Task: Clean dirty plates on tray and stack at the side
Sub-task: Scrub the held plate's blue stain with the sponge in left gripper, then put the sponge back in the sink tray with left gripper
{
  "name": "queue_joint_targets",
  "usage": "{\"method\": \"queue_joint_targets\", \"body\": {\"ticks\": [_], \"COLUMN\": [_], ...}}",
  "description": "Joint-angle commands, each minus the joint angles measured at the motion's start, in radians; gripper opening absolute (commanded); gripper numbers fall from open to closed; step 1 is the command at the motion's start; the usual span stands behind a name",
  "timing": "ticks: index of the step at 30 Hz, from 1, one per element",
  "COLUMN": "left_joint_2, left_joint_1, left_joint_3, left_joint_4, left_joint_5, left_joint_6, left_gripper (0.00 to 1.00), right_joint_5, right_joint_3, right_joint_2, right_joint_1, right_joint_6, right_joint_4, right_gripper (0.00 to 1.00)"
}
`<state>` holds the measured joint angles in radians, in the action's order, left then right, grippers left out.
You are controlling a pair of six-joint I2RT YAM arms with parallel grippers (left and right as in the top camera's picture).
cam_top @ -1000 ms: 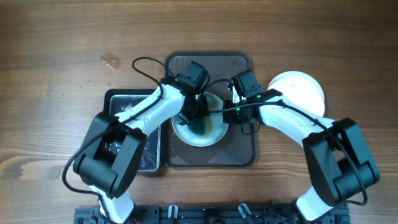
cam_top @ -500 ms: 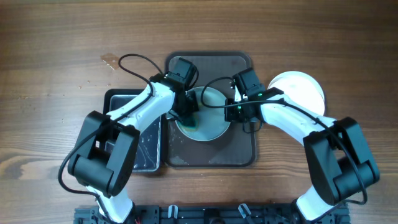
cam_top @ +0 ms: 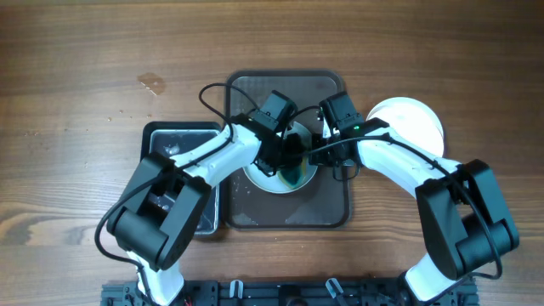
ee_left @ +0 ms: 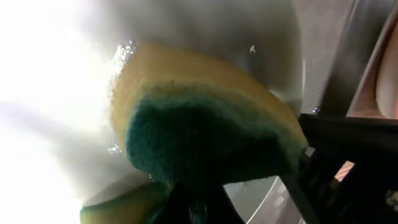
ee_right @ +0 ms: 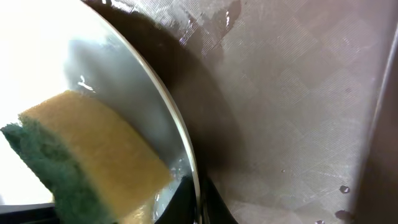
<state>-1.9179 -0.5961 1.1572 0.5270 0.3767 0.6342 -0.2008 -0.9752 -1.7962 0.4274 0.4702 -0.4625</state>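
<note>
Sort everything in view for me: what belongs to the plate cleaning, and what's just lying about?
Job: plate under the sponge, sponge, grey tray, small black tray, stacked plates at the right.
Lying about: stain on the tabletop.

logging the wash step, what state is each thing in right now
tray: floor wet with droplets
left gripper: shut on sponge
right gripper: shut on plate rim
plate: in the tray, wet, sponge pressed on it
side plates: on the table right of the tray, untouched
black tray: left of the tray, glossy, partly hidden
</note>
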Motion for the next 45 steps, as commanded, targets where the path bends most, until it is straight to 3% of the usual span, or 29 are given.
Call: {"method": "queue_joint_targets", "body": {"ticks": [1, 6, 10, 15, 19, 21, 23, 27, 29, 33, 39, 41, 45], "left_joint_2": [-0.005, 0.117, 0.214, 0.369, 0.509, 0.517, 0.511, 0.51, 0.51, 0.521, 0.58, 0.599, 0.636], "left_joint_1": [0.061, 0.122, 0.14, 0.199, 0.364, 0.439, 0.475, 0.481, 0.481, 0.481, 0.534, 0.574, 0.673], "left_joint_3": [-0.024, -0.024, -0.024, -0.024, -0.025, -0.031, -0.078, -0.315, -0.36, -0.334, -0.132, -0.055, 0.087], "left_joint_4": [0.174, 0.289, 0.286, 0.302, 0.48, 0.562, 0.548, 0.332, 0.291, 0.298, 0.46, 0.523, 0.627], "left_joint_5": [-0.231, -0.475, -0.454, -0.233, -0.275, -0.389, -0.414, -0.412, -0.407, -0.328, -0.276, -0.272, -0.268], "left_joint_6": [0.01, 0.005, -0.029, -0.093, -0.115, -0.115, -0.115, -0.114, -0.114, -0.115, -0.135, -0.161, -0.16], "left_gripper": [0.04, 0.04, 0.04, 0.04, 0.04, 0.04, 0.04, 0.04, 0.1, 0.37, 0.65, 0.71, 0.72], "right_joint_5": [0.029, 0.029, 0.029, 0.029, 0.029, 0.023, 0.002, -0.003, -0.002, 0.031, 0.061, 0.088, 0.131], "right_joint_3": [0.025, 0.025, 0.025, 0.025, 0.025, 0.025, 0.025, 0.024, 0.018, -0.05, -0.303, -0.4, -0.545], "right_joint_2": [-0.046, -0.046, -0.046, -0.046, -0.046, -0.046, -0.046, -0.039, -0.016, 0.039, 0.055, 0.053, 0.051], "right_joint_1": [0.016, 0.016, 0.016, 0.016, 0.016, 0.016, 0.016, 0.016, 0.016, 0.016, 0.035, 0.06, 0.158], "right_joint_6": [-0.023, -0.024, -0.025, -0.082, -0.105, -0.104, -0.103, -0.104, -0.13, -0.183, -0.239, -0.24, -0.23], "right_joint_4": [-0.021, -0.02, -0.019, -0.016, 0.029, 0.056, 0.06, 0.042, 0.003, -0.141, -0.451, -0.535, -0.595], "right_gripper": [0.04, 0.04, 0.04, 0.04, 0.05, 0.04, 0.04, 0.04, 0.04, 0.04, 0.04, 0.04, 0.04]}}
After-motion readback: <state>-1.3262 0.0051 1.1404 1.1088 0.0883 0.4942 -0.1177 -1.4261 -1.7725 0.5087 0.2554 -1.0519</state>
